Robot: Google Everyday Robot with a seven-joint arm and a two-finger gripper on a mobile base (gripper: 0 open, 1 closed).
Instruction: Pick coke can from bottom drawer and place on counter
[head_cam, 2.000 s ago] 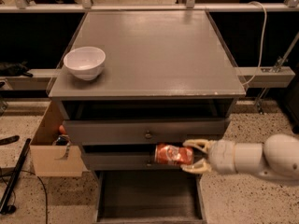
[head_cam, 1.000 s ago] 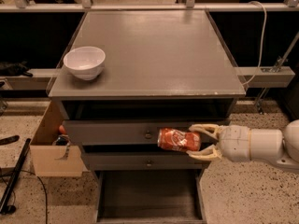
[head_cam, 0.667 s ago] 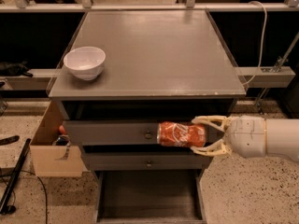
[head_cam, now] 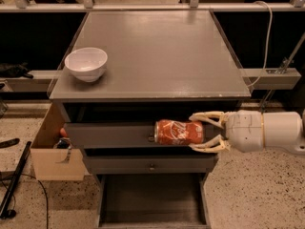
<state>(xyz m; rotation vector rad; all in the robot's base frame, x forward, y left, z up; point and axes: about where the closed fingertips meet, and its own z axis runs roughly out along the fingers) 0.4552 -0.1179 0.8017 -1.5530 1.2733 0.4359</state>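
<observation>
My gripper (head_cam: 196,131) comes in from the right and is shut on the coke can (head_cam: 177,132), a red-orange can held on its side. The can hangs in front of the top grey drawer, just below the counter's front edge. The counter (head_cam: 157,51) is the flat grey top of the cabinet. The bottom drawer (head_cam: 151,205) stands pulled open at the bottom of the view, and its floor shows no objects.
A white bowl (head_cam: 86,63) sits on the counter's front left. An open cardboard box (head_cam: 51,149) stands on the floor left of the cabinet. A white cable (head_cam: 264,37) and a rail run along the right. A dark pole (head_cam: 14,180) leans at lower left.
My gripper has risen with the coke can, from in front of the middle drawer to in front of the top drawer, and shifted a little to the right.
</observation>
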